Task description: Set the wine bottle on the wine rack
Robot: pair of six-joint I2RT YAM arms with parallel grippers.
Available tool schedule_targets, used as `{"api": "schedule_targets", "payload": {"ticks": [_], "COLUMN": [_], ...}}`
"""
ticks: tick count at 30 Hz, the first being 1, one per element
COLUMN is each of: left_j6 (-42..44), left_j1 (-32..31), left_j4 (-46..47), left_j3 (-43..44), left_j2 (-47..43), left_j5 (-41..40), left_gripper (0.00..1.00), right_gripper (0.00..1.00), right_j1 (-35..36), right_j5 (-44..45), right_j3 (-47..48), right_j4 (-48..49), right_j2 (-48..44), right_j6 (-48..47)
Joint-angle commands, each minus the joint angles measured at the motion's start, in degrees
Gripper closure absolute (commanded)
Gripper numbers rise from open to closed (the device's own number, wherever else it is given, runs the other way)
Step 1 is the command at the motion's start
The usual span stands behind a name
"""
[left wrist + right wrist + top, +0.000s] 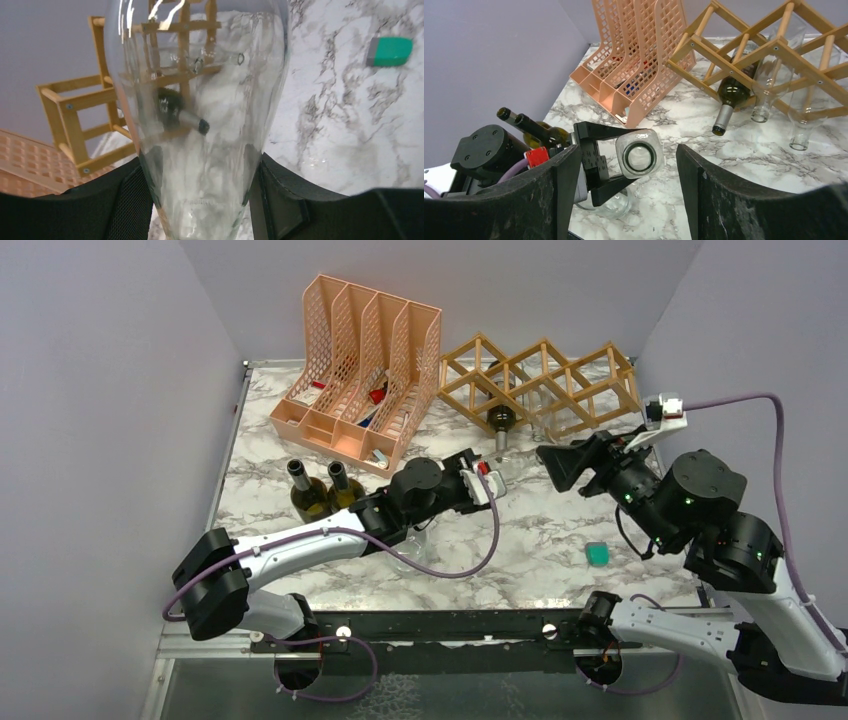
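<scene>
While the left gripper (626, 160) clamps the clear wine bottle (210, 165), long axis along its fingers (125, 200) toward the right gripper with the wine rack (545, 390) off to the side, the right gripper (562, 466) stands apart-fingered, empty.

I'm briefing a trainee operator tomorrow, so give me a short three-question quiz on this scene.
1. Multiple choice: what is the left end effector holding?
A) a mug
B) a clear glass bottle
C) nothing

2. True or false: the right end effector is shut on a bottle.

3. Short answer: how many dark bottles lie in the wine rack?

Key:
1. B
2. False; its fingers are open with nothing between them.
3. One, with its neck pointing toward the arms.
</scene>
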Motion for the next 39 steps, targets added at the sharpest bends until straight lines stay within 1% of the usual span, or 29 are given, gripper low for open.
{"api": "schedule_targets", "payload": {"ticks": [1,4,9,12,16,20,22,27,31,39], "left_j6": [17.77,26.37,40.94,45.67,52.34,54.75,56.15,57.83,58.98,61.46], "left_j1": [-0.11,-0.14,-0.14,-0.15,-0.15,-0.21,-0.48,-0.87,-0.98,-1.14], "left_j4": [4.45,5.40,6.98,7.81,7.81,7.79,7.74,7.73,7.72,7.72], "left_j3": [1.89,2.04,4.40,7.54,8.24,7.32,6.61,6.18,5.38,3.66], "left_j2": [-1.65,-1.74,-0.53,0.73,1.11,0.66,0.53,0.54,0.44,0.27], "left_j5": [3.14,5.04,5.70,7.43,9.53,12.40,13.21,13.20,13.05,11.65], "left_gripper": [1.00,1.00,1.00,1.00,1.00,1.00,1.00,1.00,1.00,1.00], "right_gripper": [0.28,0.28,0.28,0.28,0.28,0.28,0.28,0.28,0.28,0.36], "right_j1": [0.38,0.37,0.31,0.32,0.38,0.37,0.34,0.38,0.32,0.35], "right_j5": [-1.09,-1.14,-5.80,-7.04,-8.13,-6.39,-6.97,-10.40,-8.93,-9.56], "right_j3": [3.43,5.07,6.41,5.93,4.45,2.83,2.41,-0.84,-4.47,-8.79], "right_j4": [-7.98,-9.40,-13.12,-14.92,-15.35,-15.59,-15.60,-13.06,-12.10,-8.96], "right_j2": [-0.24,-0.59,0.68,2.00,2.84,3.68,4.46,5.07,5.81,6.13], "right_j6": [-1.59,-1.99,-3.39,-3.37,-2.97,-3.01,-3.18,-3.59,-1.75,-0.90]}}
